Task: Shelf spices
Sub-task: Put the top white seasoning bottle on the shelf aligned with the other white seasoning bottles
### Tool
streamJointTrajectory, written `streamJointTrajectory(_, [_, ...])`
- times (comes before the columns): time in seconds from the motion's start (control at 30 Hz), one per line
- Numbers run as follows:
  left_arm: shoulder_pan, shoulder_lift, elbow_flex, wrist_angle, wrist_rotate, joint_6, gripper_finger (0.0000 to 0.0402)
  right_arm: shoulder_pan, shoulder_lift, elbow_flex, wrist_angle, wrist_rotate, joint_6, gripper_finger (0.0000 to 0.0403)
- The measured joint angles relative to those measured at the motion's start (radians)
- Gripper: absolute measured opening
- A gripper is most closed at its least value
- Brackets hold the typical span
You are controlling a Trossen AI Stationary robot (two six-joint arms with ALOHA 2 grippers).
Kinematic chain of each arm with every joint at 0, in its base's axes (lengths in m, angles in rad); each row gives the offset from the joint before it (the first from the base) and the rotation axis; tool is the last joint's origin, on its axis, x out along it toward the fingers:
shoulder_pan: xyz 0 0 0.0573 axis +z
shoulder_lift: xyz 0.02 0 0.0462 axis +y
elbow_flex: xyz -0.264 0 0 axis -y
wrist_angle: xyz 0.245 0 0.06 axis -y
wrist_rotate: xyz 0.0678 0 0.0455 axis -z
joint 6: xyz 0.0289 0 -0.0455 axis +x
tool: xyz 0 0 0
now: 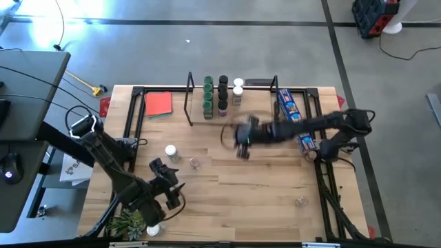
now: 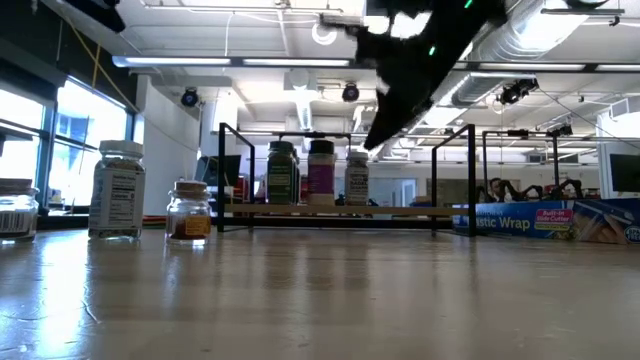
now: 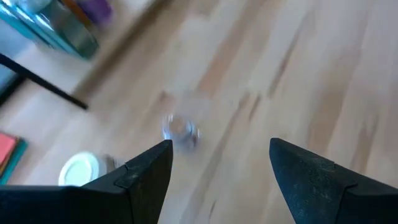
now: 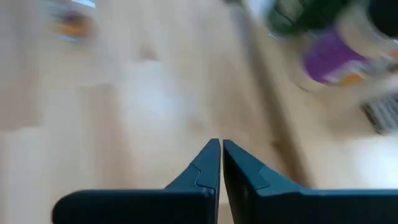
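Status: shelving in progress. The shelf (image 1: 234,110) sits at the far edge of the worktop (image 1: 262,179), black end frames either side, open front facing the arms so jars can go in from the near side.

Stocked so far: jars stand in three short rows on the shelf board. Green-lid jars (image 1: 207,95) at left, black-lid jars (image 1: 223,93) centre, white-lid jars (image 1: 238,88) at right. Grouping looks sorted by lid colour, judging from the overhead view.

Still loose on the worktop:
- white-lid jar (image 1: 171,151), left of centre
- small clear jar (image 1: 194,163), just beside it
- another small clear jar (image 1: 301,201), near the front right edge, well apart from the rest
- white-lid item (image 1: 152,229) at the front left, next to the small plant (image 1: 128,223)

Left pincer (image 3: 221,163): fingers spread wide, empty. It hangs above the worktop and looks toward the small clear jar, w/ the white-lid jar off to one side. Likely lined up for the next pick.

Right pincer (image 4: 221,149): fingers pressed together, holding nothing. Arm reaches across the worktop, pincer just in front of the shelf, near the black-lid row.

Non-task items: blue wrap packet (image 1: 289,105) lies at the shelf's right end; red flat square (image 1: 158,103) lies left of the shelf.
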Motion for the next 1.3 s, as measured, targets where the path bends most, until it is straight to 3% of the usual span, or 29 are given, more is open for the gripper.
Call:
streamJointTrajectory(0.2, [0.159,-0.033,0.0,0.044,0.351,0.383,0.0262,0.292,0.028,0.0,0.141,0.217,0.033,0.0011])
streamJointTrajectory(0.3, [0.25,-0.032,0.0,0.055,0.384,0.615,0.0262,0.369,0.039,0.0,0.164,0.291,0.077,0.0011])
streamJointTrajectory(0.47, [0.383,-0.032,0.0,0.115,0.35,0.899,0.0262,0.42,0.061,0.0,0.152,0.352,0.192,0.0011])
streamJointTrajectory(0.6, [0.467,-0.031,0.0,0.261,0.288,0.957,0.0262,0.424,0.085,0.0,0.15,0.354,0.248,0.0011])
streamJointTrajectory(0.73, [0.527,-0.028,0.001,0.388,0.434,0.991,0.0262,0.421,0.106,0.0,0.149,0.354,0.271,0.0011])
streamJointTrajectory(0.83, [0.539,-0.035,0.001,0.385,0.47,1.089,0.0262,0.421,0.113,0.0,0.148,0.354,0.299,0.0011])
streamJointTrajectory(1.03, [0.514,-0.089,0.001,0.105,0.48,1.213,0.0262,0.422,0.113,0.0,0.143,0.35,0.304,0.0011])
streamJointTrajectory(1.2, [0.495,-0.144,0.001,-0.202,0.563,1.032,0.0262,0.421,0.113,0.0,0.143,0.362,0.327,0.0011])
streamJointTrajectory(1.3, [0.489,-0.172,-0.015,-0.303,0.605,0.975,0.0262,0.421,0.113,0.0,0.143,0.362,0.322,0.0011])
